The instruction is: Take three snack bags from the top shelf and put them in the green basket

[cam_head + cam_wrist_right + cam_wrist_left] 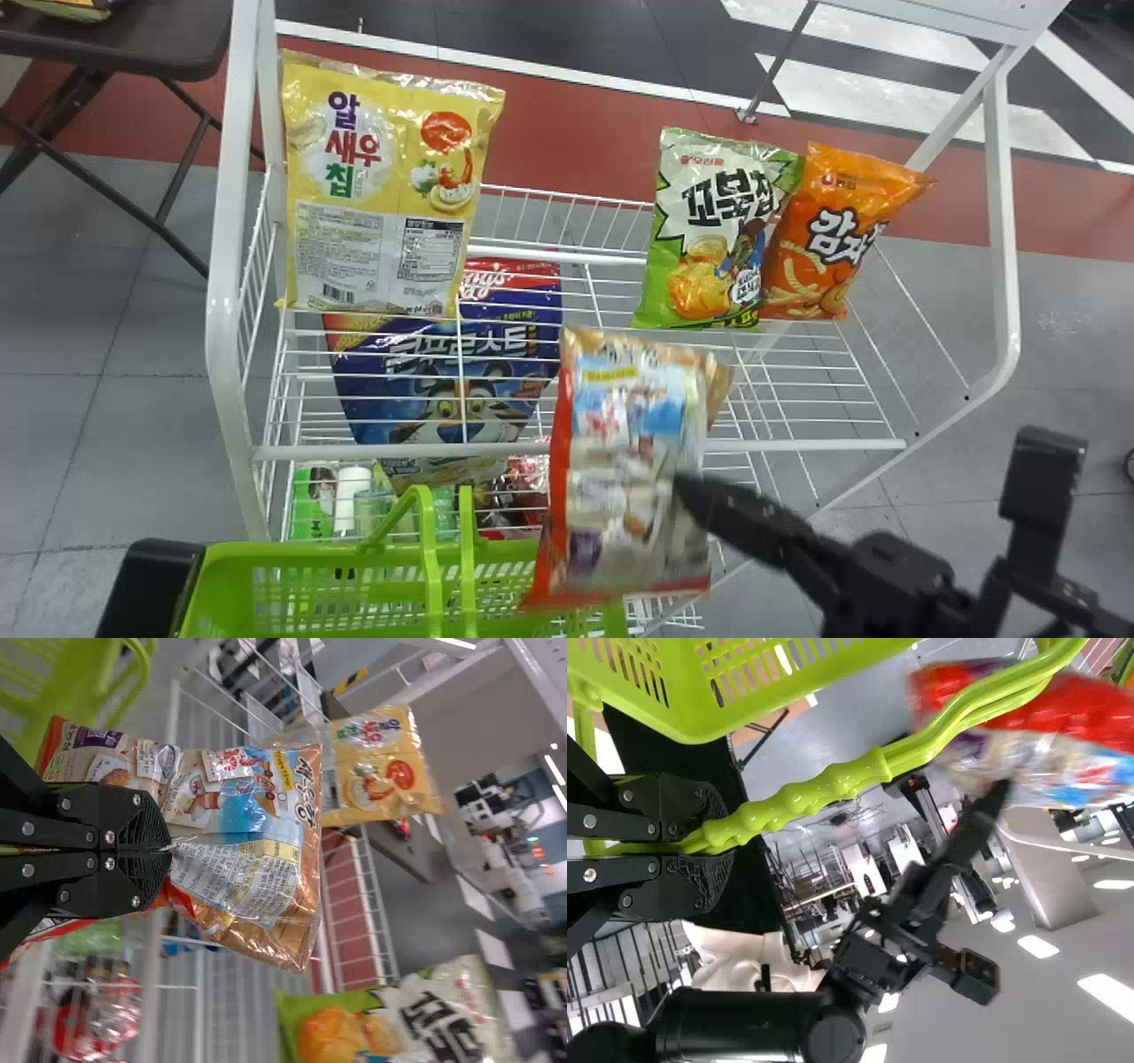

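A red and white snack bag (620,461) hangs in front of the rack, over the right part of the green basket (337,558). My right gripper (695,505) pinches it from the right in the head view. The right wrist view shows the same bag (244,828) creased between the shut fingers of my right gripper (164,850). At the lower left is a black part of my left gripper (151,585); in the left wrist view my left gripper (713,837) is shut on the basket handle (806,802). A yellow bag (381,186), a green bag (718,230) and an orange bag (828,235) stand on the top shelf.
The white wire rack (576,447) has a front rail and side posts around the shelf. Below lie a blue cereal bag (452,381) and several small goods. A dark folding table (115,40) stands behind at the left.
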`<state>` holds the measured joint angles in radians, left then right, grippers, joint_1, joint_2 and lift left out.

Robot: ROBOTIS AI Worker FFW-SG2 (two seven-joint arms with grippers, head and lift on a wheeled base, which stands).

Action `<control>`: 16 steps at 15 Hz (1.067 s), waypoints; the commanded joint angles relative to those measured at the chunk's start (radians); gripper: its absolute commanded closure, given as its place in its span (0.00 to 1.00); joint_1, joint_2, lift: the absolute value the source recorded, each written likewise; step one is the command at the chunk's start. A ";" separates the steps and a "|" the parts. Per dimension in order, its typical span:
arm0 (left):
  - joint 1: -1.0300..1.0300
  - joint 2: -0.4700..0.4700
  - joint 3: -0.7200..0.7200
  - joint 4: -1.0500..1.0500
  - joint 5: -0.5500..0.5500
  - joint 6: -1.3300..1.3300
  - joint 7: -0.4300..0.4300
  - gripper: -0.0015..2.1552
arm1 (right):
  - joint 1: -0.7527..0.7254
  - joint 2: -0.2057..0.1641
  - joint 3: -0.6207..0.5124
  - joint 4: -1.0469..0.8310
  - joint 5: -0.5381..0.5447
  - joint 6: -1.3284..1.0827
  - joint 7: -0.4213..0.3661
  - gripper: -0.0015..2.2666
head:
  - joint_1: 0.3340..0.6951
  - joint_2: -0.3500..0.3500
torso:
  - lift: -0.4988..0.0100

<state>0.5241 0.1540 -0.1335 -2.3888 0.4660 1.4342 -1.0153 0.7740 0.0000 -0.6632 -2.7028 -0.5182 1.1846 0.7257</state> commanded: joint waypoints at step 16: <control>-0.003 -0.001 -0.028 -0.018 0.006 -0.008 0.007 0.98 | -0.067 0.001 0.401 0.239 0.213 0.388 -0.029 0.98 | 1.00 0.00 | 0.90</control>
<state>0.5210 0.1519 -0.1607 -2.4047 0.4723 1.4248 -1.0076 0.7152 0.0000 -0.3237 -2.4912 -0.3428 1.5671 0.7100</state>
